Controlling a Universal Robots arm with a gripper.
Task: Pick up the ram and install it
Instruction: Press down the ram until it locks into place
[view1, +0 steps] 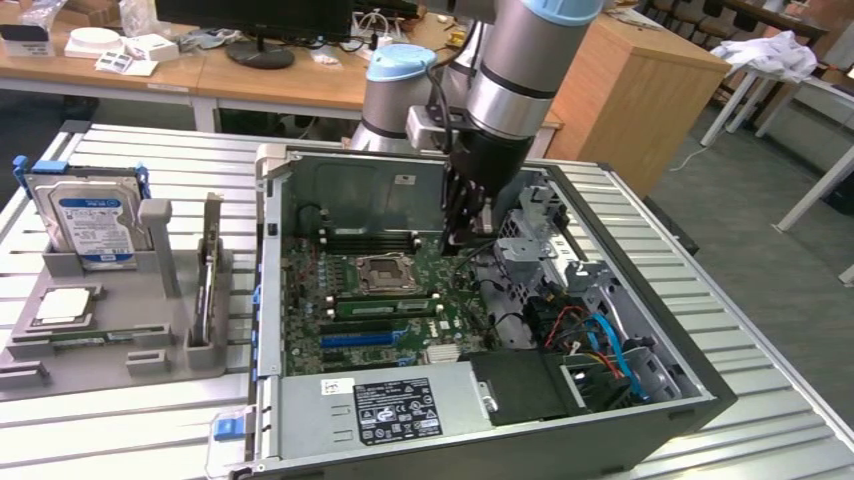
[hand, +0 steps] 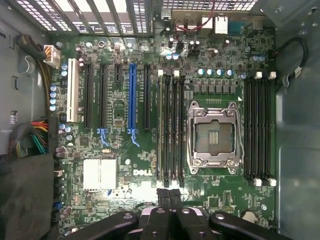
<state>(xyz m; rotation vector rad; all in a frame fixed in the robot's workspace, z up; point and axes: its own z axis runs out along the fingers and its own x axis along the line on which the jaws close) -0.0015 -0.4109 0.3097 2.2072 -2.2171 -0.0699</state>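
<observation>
Green ram (view1: 384, 305), one stick, lies along the slot bank just below the one processor socket (view1: 387, 272) at the exterior frame's centre. One gripper (view1: 461, 240) (hand: 170, 197) hangs inside the case (view1: 627, 420), up and right of the stick, jaws closed together, holding nothing. One hard drive (view1: 94, 220) stands at the left edge

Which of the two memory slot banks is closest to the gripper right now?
The bank between the processor socket and the blue expansion slot; the gripper, shut, sits at its end. The other bank lies beyond the socket.
</observation>
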